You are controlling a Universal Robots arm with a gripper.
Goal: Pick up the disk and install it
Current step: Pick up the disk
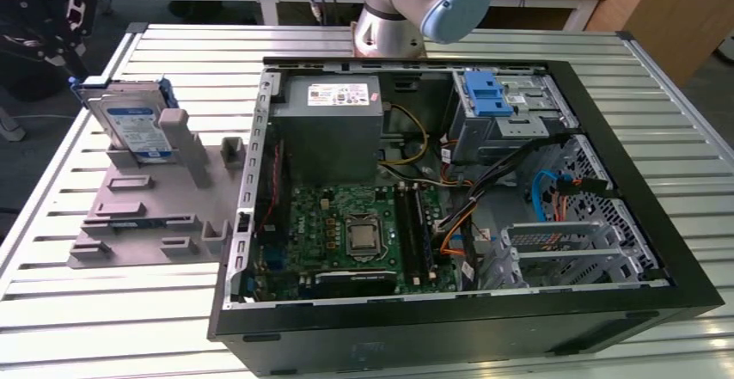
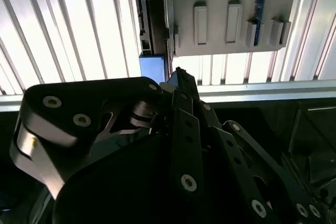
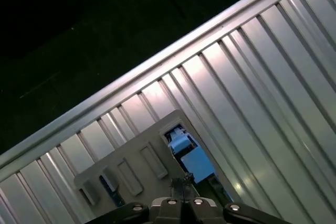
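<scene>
Your disk (image 1: 136, 125) stood on edge in the grey holder (image 1: 149, 216) on the table (image 1: 115, 327), beside the open computer case (image 1: 459, 327), probably to leave its top edge free for grasping. The hand (image 3: 181, 182) hung above it, narrow and empty.

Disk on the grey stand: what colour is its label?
Blue and white, on the silver disk; the exterior view shows it best.

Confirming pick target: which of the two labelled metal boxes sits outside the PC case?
The disk: smaller, blue-framed, standing upright in the grey fixture at the exterior view's left. The larger grey box lies inside the case.
</scene>
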